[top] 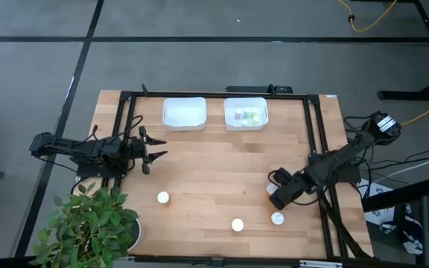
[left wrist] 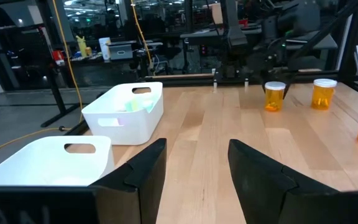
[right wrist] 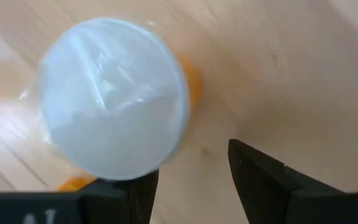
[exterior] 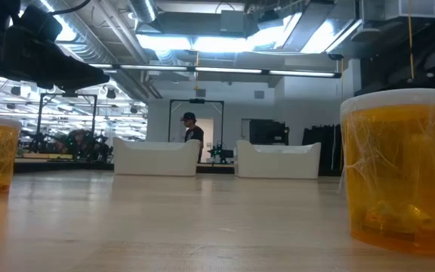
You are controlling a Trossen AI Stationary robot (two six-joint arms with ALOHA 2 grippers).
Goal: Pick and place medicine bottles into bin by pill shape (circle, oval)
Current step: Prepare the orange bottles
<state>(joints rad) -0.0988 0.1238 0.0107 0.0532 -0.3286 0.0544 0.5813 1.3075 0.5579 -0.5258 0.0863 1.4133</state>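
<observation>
Bottle (right wrist: 114, 99) sits under my right tool (right wrist: 191, 180), jaws spread, nothing gripped, lined up for a top-down grab. Left tool (left wrist: 194, 168) waits open near bins (left wrist: 126, 112).

High view: straight down over my whole table (top: 214, 179).
Low view: table height, facing the room.
Wrist views: close past my fingers.
Shared: both bins (top: 184, 113).

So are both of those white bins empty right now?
No. The right bin already holds a few small bottles; the left bin looks empty from above.
</observation>
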